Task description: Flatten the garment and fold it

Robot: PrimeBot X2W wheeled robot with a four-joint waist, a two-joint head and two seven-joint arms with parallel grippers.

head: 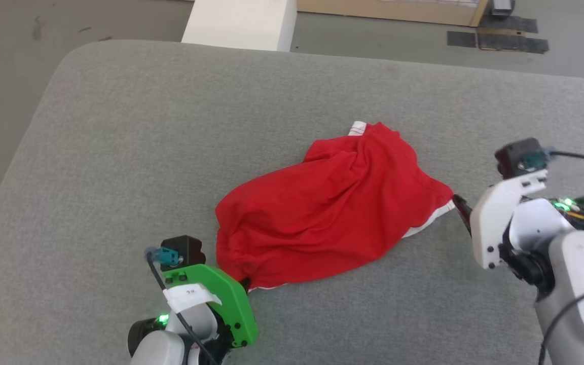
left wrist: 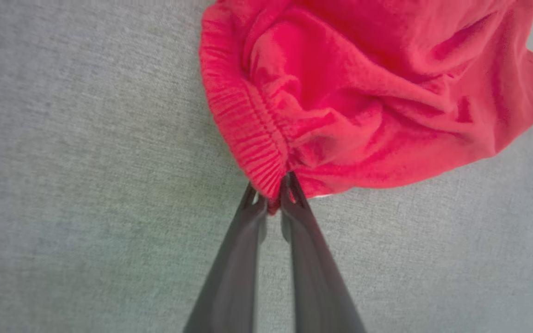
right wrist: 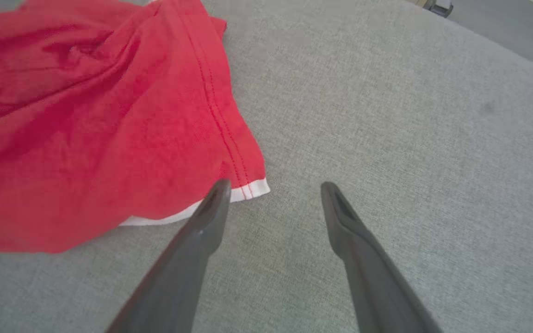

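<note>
Pinching shorts point(head: 322, 203) waistband point(left wrist: 248, 134), left pincer point(left wrist: 273, 196); right pincer point(right wrist: 275, 187) spread beside hem point(right wrist: 250, 189).

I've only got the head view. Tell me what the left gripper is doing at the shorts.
Observer: The left gripper is shut on the garment, pinching the ribbed elastic waistband at its end.
Operator: Report the right one.
Observer: The right gripper is open, with the grey surface showing between its fingers.
Operator: Say how close it is to the fabric.
Observer: One fingertip overlaps the white-trimmed hem at the leg's corner. I cannot tell whether it touches.
</note>
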